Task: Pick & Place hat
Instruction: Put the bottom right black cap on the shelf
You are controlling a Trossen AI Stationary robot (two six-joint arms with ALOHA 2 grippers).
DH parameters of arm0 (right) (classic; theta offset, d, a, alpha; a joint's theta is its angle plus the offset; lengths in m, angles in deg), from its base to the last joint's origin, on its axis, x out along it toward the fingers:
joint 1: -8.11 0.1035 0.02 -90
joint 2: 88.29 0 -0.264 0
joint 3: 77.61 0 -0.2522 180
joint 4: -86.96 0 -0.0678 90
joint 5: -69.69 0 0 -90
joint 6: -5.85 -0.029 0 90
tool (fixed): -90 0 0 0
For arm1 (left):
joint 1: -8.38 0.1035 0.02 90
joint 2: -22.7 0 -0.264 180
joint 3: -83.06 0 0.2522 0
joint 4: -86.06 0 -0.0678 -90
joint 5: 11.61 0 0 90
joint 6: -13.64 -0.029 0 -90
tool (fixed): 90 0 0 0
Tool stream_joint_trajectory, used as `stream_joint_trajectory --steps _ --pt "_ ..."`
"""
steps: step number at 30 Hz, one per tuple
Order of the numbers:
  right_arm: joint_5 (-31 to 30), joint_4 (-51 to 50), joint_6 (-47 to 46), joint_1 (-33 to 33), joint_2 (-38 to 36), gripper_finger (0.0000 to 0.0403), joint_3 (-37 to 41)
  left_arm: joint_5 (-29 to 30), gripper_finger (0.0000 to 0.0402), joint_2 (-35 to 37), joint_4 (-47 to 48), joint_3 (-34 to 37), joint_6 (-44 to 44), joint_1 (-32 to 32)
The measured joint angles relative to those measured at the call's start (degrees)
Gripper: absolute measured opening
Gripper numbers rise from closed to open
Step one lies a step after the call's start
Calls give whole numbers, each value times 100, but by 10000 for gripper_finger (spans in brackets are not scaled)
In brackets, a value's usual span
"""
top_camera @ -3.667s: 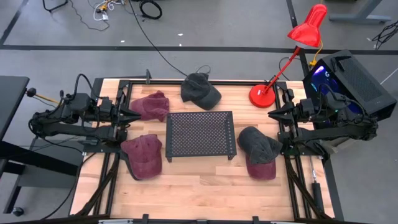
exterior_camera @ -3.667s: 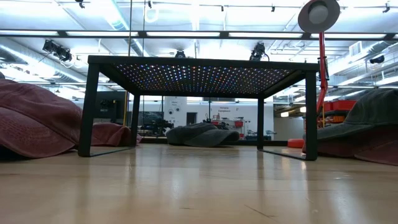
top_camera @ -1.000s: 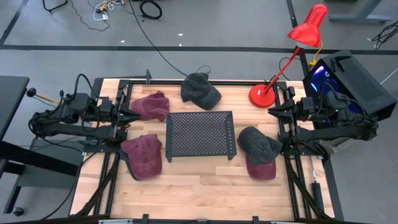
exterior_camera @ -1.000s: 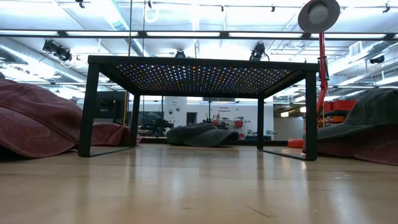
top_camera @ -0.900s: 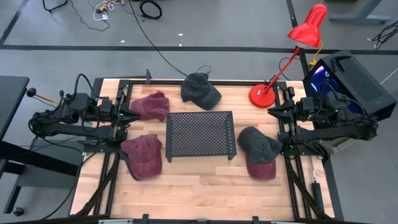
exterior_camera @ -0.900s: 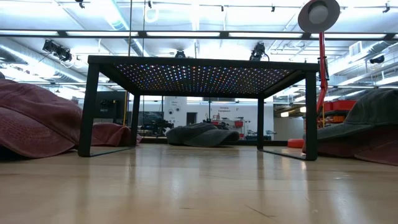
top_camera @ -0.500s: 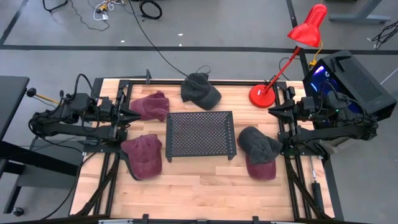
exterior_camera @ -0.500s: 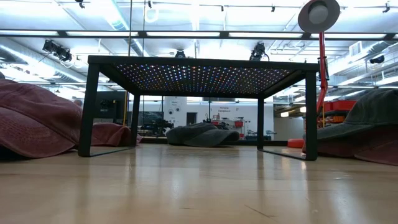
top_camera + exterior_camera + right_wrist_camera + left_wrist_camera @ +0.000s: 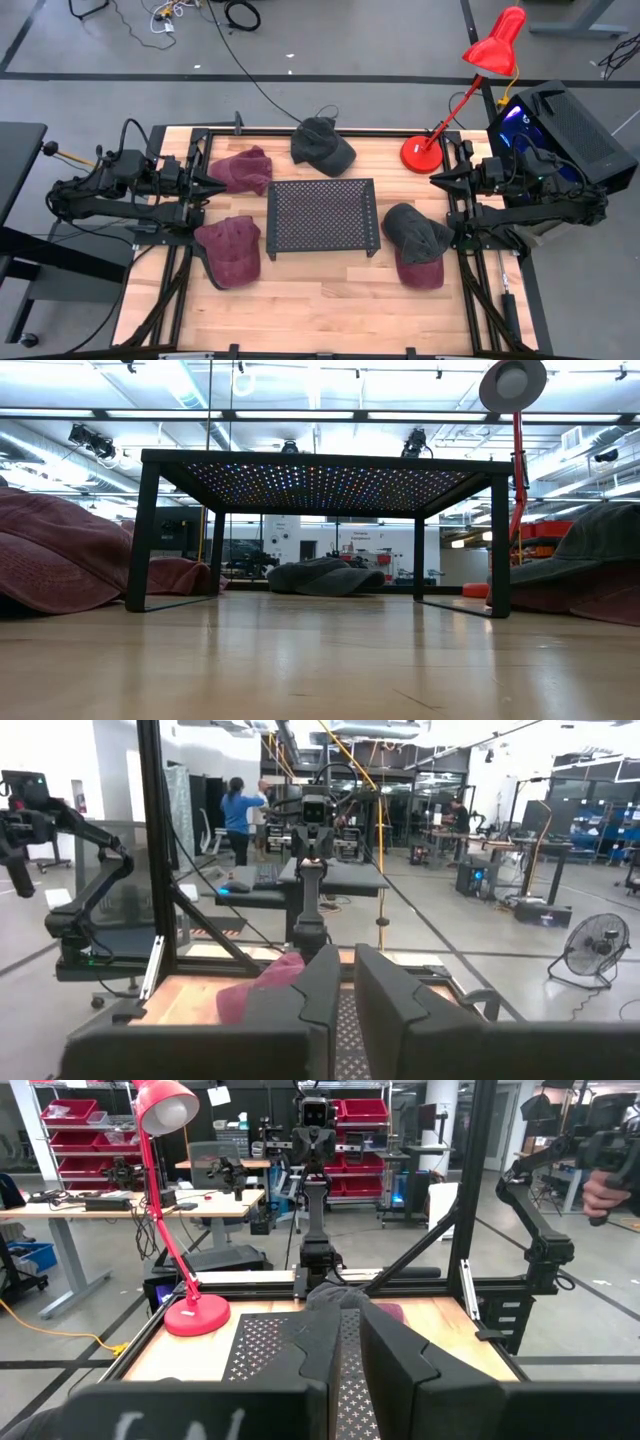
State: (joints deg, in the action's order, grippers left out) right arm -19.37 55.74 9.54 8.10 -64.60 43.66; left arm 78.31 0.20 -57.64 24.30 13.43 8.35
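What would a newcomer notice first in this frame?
A black perforated stand sits mid-table, ringed by five caps: two maroon caps on the left, two dark grey caps at back and right, the right one on top of another maroon cap. A bright red desk lamp rises from the back right corner.

My wooden worktop [image 9: 320, 290] carries a black mesh stand [image 9: 322, 215] at its middle. Around it lie three maroon caps [image 9: 241, 170] [image 9: 231, 251], two grey caps [image 9: 322, 146] [image 9: 418, 242], and a red lamp [image 9: 421, 152] at the far right corner.
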Motion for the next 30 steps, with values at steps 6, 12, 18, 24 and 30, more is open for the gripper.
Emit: stream_joint_trajectory --steps 6,12,18,24,30 --pt "-2 -2 1 0 0 39 0 2 48 1 -2 0 1 0" --pt "2 -45 -49 0 0 39 0 2 48 0 -2 0 0 1" --pt "9 -252 -222 0 0 39 0 0 48 0 -2 0 2 2" --pt "11 -601 -218 0 0 39 0 0 48 0 0 0 0 1" --pt "11 -1030 -226 0 0 39 0 2 48 0 -2 0 0 0"
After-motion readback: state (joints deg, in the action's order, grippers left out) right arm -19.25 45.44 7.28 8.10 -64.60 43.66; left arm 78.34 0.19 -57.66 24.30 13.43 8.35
